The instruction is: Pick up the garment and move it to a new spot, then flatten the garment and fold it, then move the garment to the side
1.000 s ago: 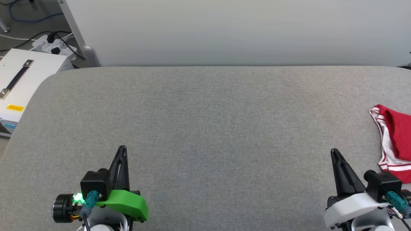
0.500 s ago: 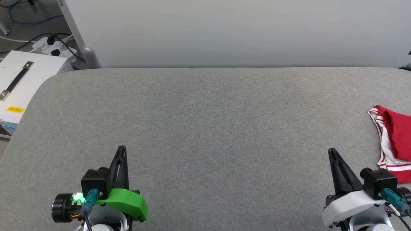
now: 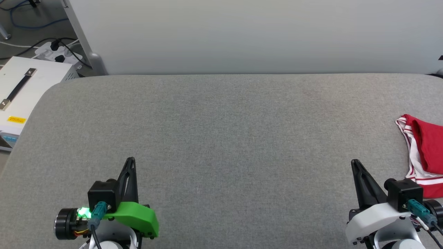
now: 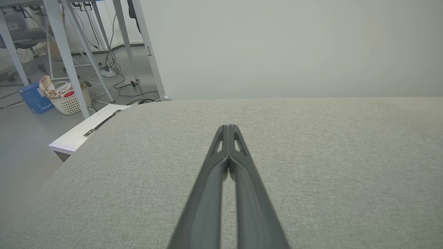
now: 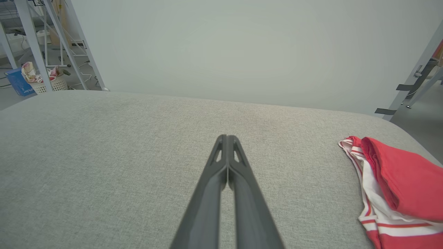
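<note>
The garment (image 3: 427, 152) is a red shirt with white, red-striped trim, folded at the right edge of the grey padded table (image 3: 221, 138); part of it runs out of the head view. In the right wrist view the garment (image 5: 398, 183) lies to the right of the fingers, apart from them. My right gripper (image 3: 354, 162) is shut and empty, low at the right, a short way left of the cloth. My left gripper (image 3: 130, 159) is shut and empty at the lower left, far from the garment. Both pairs of fingers press together at the tips (image 4: 227, 128) (image 5: 226, 137).
A pale wall panel (image 3: 242, 34) stands along the table's far edge. Left of the table sits a white case with a black strap handle (image 3: 24, 93), with a power strip and cables (image 3: 59, 48) behind it. A laundry basket (image 4: 69, 98) stands on the floor among metal frame legs.
The whole head picture has shifted slightly, so the camera moved. My right gripper has drifted a little to the left, away from the garment. The left gripper and the garment stay put.
</note>
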Available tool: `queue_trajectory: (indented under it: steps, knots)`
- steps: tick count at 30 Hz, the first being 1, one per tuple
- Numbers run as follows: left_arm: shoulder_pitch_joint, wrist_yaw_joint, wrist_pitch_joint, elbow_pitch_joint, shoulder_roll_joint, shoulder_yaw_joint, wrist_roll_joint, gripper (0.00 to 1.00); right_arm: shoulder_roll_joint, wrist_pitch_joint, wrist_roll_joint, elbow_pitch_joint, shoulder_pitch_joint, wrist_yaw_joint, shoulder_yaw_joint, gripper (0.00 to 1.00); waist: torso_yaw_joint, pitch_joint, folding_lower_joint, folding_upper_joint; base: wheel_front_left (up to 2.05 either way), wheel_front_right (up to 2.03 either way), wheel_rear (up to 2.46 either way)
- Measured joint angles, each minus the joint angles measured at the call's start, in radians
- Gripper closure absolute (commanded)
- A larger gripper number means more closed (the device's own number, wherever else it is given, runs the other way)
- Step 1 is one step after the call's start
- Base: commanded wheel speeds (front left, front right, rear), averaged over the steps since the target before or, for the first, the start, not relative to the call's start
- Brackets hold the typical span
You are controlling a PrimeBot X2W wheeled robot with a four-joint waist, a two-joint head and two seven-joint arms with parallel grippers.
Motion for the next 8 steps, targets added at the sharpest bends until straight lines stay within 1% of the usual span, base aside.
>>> queue_trajectory:
  steps: [8]
  knots:
    - [0.0,0.0,0.016,-0.004,-0.001,0.002,0.007,1.0,0.001,0.014,-0.016,0.0,-0.002,0.0,0.002,1.0,-0.001,-0.004,0.0,0.0,0.0,0.0,0.0]
